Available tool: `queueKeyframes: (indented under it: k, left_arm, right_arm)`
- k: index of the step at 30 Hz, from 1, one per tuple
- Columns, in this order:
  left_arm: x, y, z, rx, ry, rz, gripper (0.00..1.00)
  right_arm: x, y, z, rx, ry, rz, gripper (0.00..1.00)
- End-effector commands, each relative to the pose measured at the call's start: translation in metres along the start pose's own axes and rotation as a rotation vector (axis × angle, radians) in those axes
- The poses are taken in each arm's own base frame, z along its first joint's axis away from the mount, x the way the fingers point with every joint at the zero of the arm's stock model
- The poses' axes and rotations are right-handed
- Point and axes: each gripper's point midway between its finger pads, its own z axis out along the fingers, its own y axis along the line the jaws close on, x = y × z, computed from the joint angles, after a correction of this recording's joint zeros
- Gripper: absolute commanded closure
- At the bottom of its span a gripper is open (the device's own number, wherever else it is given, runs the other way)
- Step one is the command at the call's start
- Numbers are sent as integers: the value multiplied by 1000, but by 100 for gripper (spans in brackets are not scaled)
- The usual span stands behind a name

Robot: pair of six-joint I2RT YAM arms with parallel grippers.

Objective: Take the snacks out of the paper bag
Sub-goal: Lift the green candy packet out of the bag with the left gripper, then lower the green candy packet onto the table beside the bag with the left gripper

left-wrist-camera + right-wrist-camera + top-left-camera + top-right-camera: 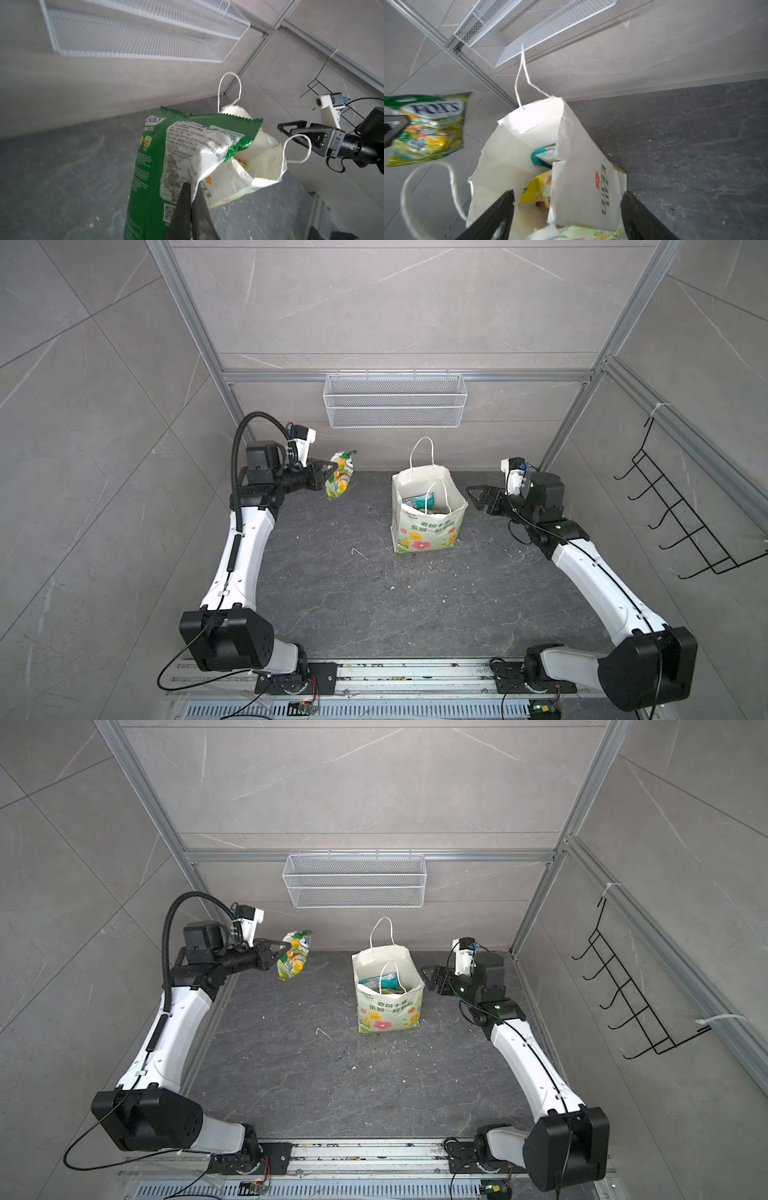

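The rail point(374, 676) that carries both arm bases runs along the near edge. From it the left arm point(241, 556) and right arm point(598, 580) reach toward the far side of the dark, stone-patterned worktop point(374, 605). The worktop is flat and matt and sprinkled with pale crumbs.

Right of centre stands the paper bag point(424, 537), upright, mouth open, rim torn. One cord handle stands up at the near side and the other stands up at the far side. A teal packet point(422, 502) and a yellow packet point(535, 191) lie inside, so most of the emptying looks undone.

The right jaws are spread wide and empty at the bag's right rim. In the right wrist view the "LOVE LIFE" wall sits between them, though I cannot tell whether they touch it. They are probably placed there to steady the light bag or to make the next reach.

At the far left, the left jaws are clamped on the edge of a green-yellow packet point(340, 475). It hangs in the air, well clear of the bag and above the worktop's far left, likely on its way to being set down.

Beyond, a white wire basket point(395, 402) hangs on the grey tiled back wall, and a black hook rack point(681, 510) is on the right wall.
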Motion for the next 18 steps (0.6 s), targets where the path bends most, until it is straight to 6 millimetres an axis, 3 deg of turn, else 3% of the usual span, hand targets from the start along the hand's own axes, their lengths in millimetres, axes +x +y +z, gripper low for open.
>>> queueKeyframes:
  k: [1,6,11,18]
  left_arm:
    - [-6,-21,-7,150,-55,-10,100]
    - [22,31,4,71,-39,-180,100]
    - [50,73,25,26,12,-285,100]
    - [75,117,49,-64,39,-361,100]
  right_arm:
    - [-3,20,-13,-79,-51,-92,17]
    - [6,20,-19,-105,-116,-68,17]
    - [19,22,-11,-188,-149,-19,18]
    - [35,17,-4,-179,-119,-8,19]
